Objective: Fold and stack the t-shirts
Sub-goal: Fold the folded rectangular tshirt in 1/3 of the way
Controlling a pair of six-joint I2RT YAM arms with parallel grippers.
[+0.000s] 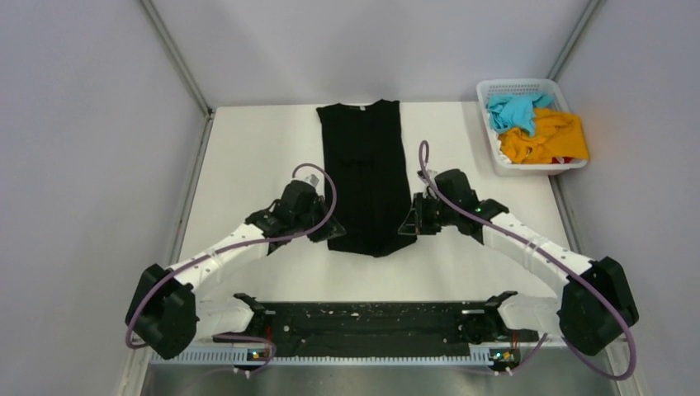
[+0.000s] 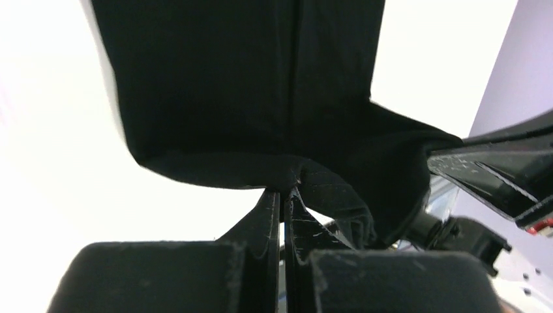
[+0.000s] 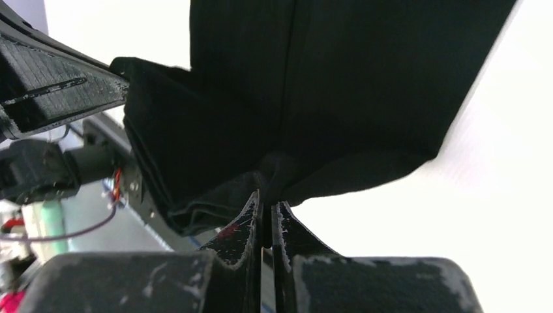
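Note:
The black t-shirt lies as a long narrow strip down the middle of the table, collar at the far end. My left gripper is shut on its near left corner, and the wrist view shows the hem pinched at my fingertips. My right gripper is shut on the near right corner, with the fabric pinched at its tips. The near hem sags a little between the two grippers. The turquoise-blue t-shirt and the orange-yellow t-shirt lie crumpled in the basket.
The white lattice basket stands at the table's far right corner. Grey walls close in the table on the left, back and right. A black rail with the arm bases runs along the near edge.

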